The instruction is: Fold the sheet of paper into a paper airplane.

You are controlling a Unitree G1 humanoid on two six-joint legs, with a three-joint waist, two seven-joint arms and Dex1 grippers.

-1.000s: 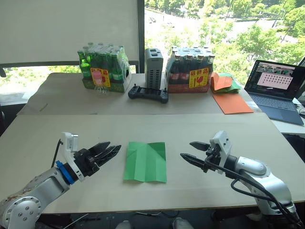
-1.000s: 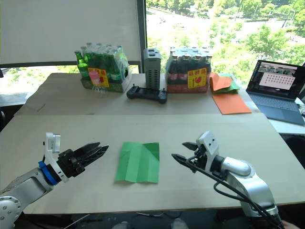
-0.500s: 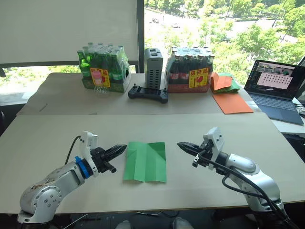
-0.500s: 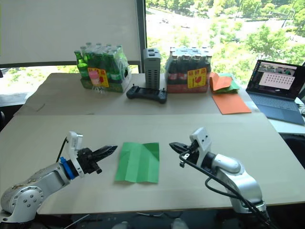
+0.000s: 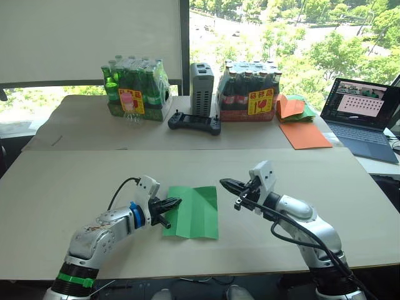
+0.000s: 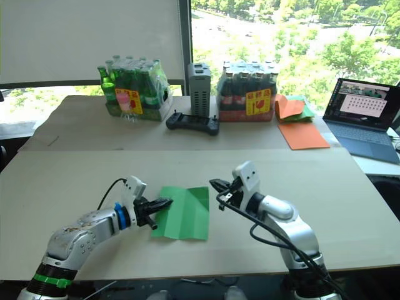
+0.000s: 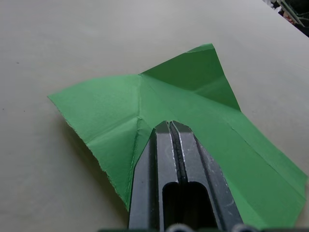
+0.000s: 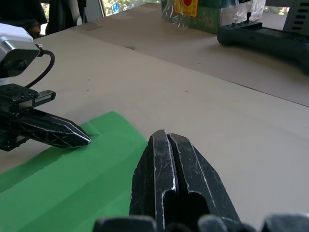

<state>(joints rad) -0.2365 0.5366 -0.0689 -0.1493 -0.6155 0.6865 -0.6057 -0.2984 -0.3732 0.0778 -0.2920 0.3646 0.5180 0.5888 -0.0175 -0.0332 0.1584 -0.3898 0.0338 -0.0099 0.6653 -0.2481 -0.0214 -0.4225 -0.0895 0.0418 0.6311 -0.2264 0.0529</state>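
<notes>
Green sheet of paper (image 5: 193, 212) lies creased under the closed left end effector (image 5: 172, 202).

Both tools closed in on the sheet.
We see the left tool (image 5: 174, 202), now shut, over the sheet of paper (image 5: 195, 212); the right tool (image 5: 226, 185), shut too, beside its far corner.

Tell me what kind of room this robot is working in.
Probably an office or lab used for testing: a laptop, a handheld controller and shrink-wrapped bottle packs sit on tables by a large window overlooking trees.
</notes>
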